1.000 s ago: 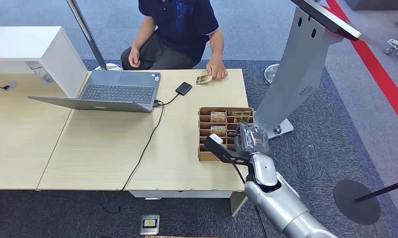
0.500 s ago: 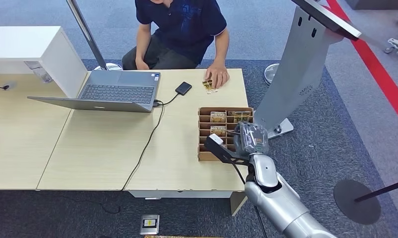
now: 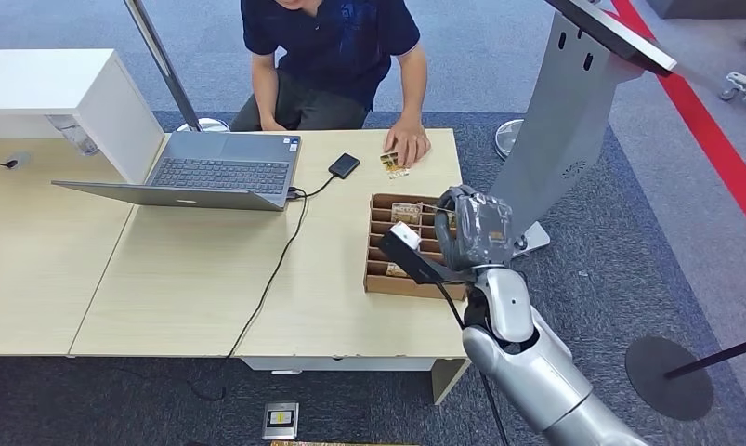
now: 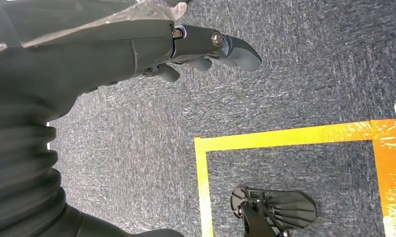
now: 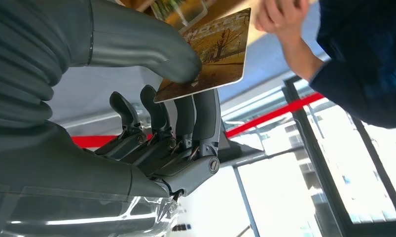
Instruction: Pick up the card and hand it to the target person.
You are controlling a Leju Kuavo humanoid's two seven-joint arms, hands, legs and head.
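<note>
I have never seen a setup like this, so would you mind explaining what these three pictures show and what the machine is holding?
It is a humanoid robot with two silver arms. The wide picture looks down from its head at a wooden table with a laptop, a cardboard tray of cards, and a seated person whose hand rests on a card. The other two come from wrist cameras. The right hand pinches a card between thumb and fingers, over the tray. The left hand hangs above the carpet, holding nothing.

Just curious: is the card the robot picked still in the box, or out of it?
Out. The right hand pinches the card between thumb and fingers, clear of the box.
</note>
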